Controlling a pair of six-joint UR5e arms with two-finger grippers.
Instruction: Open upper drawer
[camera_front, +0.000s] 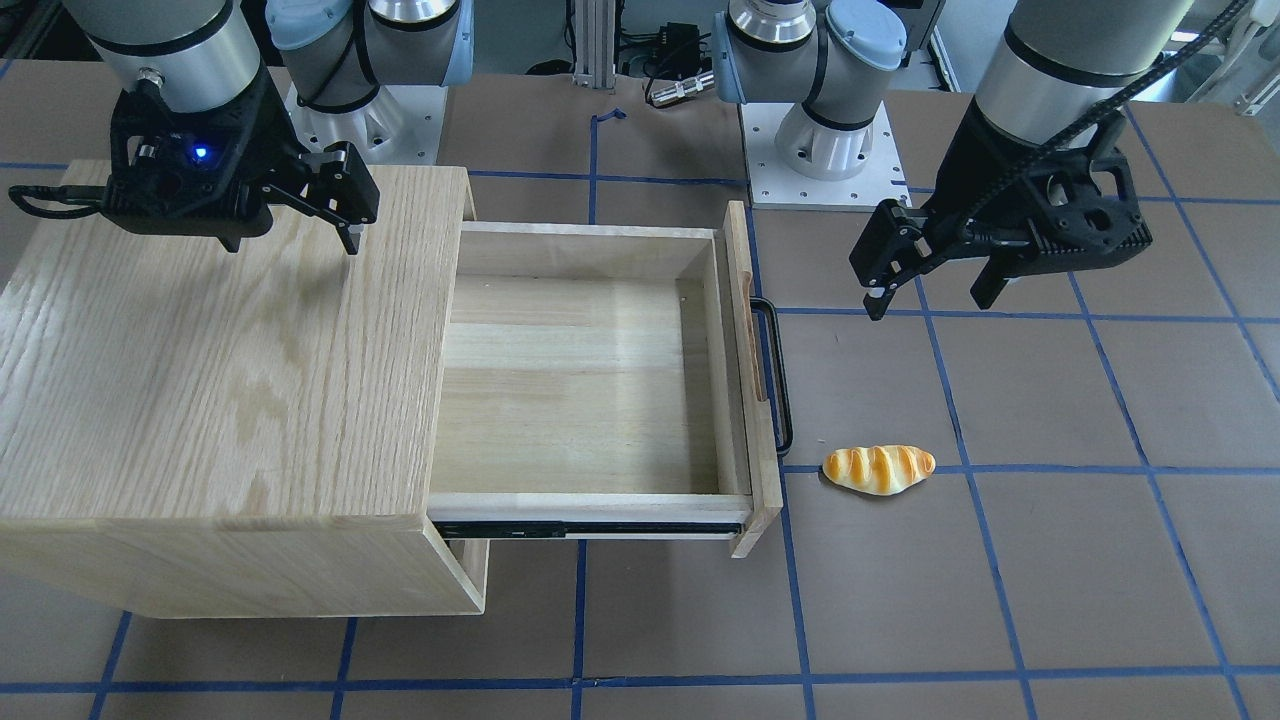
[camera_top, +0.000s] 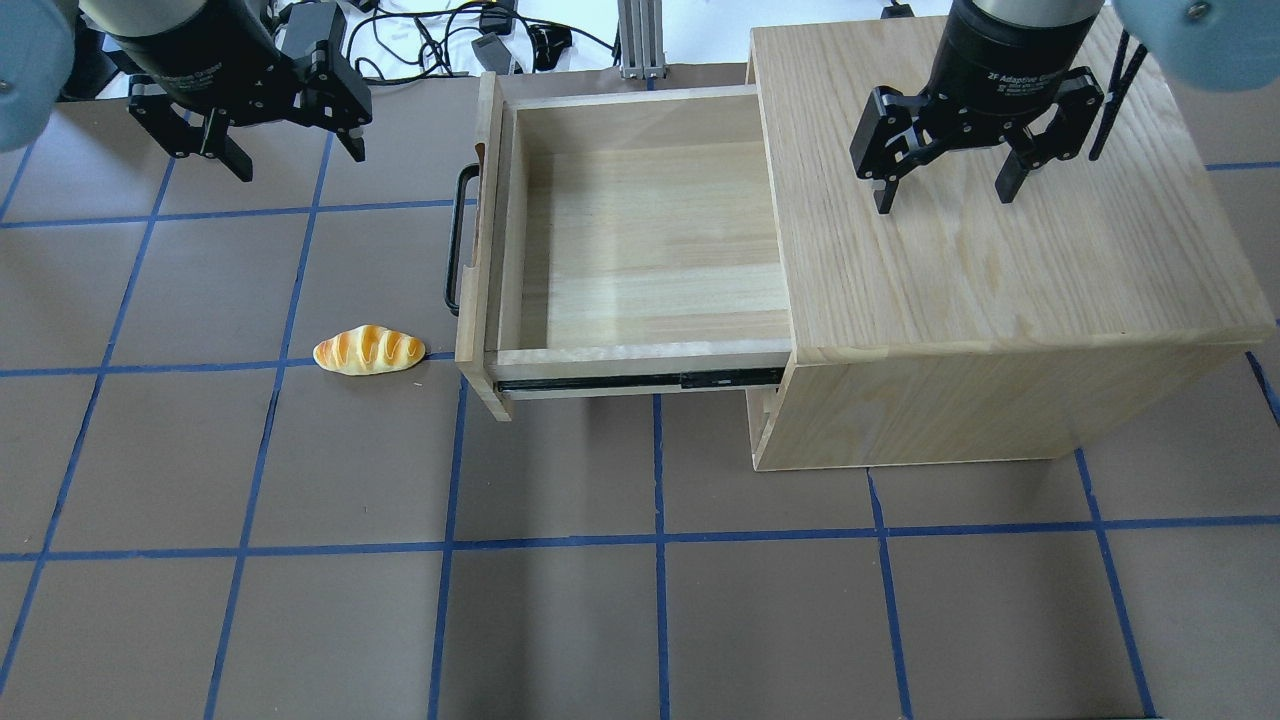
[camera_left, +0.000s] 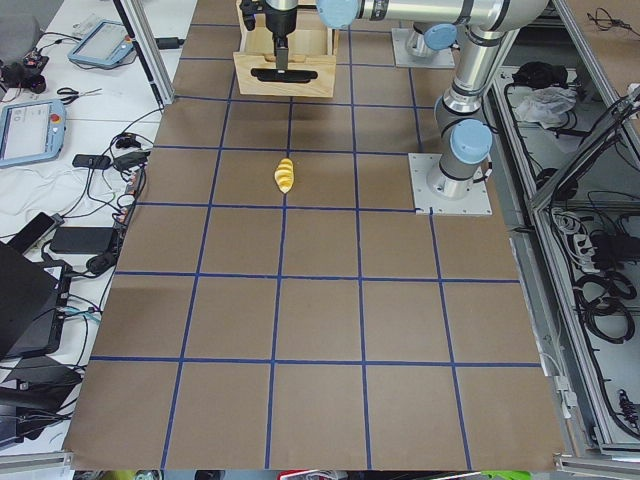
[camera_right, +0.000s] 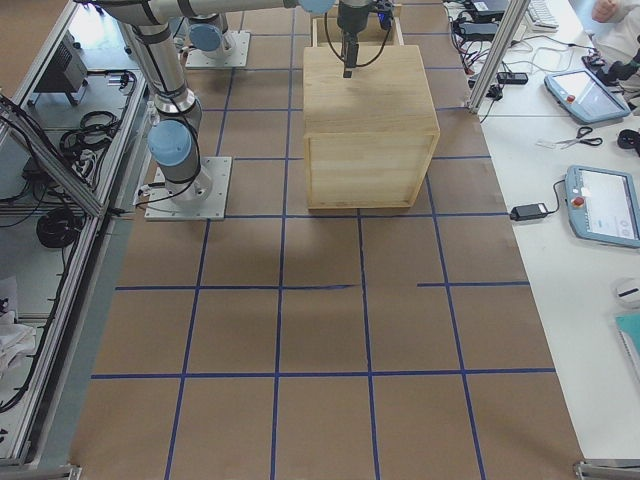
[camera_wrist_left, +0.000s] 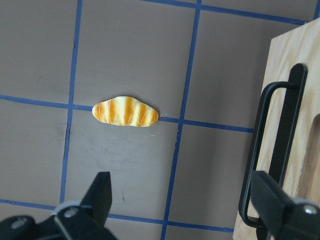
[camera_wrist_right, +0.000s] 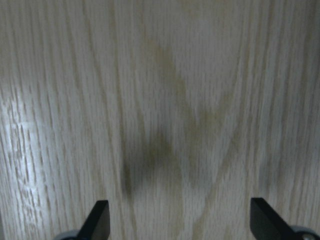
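Note:
The upper drawer (camera_front: 580, 390) is pulled far out of the oak cabinet (camera_front: 220, 350) and is empty. Its black bar handle (camera_front: 780, 375) faces away from the cabinet. In the overhead view the drawer (camera_top: 650, 260) and handle (camera_top: 455, 240) sit left of the cabinet (camera_top: 1000, 250). My left gripper (camera_front: 930, 303) is open and empty, above the table beyond the handle; it also shows overhead (camera_top: 300, 165). Its wrist view shows the handle (camera_wrist_left: 280, 145) partly behind its right finger. My right gripper (camera_front: 292, 243) hovers open over the cabinet top (camera_wrist_right: 165, 100), also seen overhead (camera_top: 945, 200).
A striped bread roll (camera_front: 878, 468) lies on the brown mat near the drawer front's corner; it also shows overhead (camera_top: 368, 350) and in the left wrist view (camera_wrist_left: 125, 111). The arm bases (camera_front: 825, 150) stand behind the drawer.

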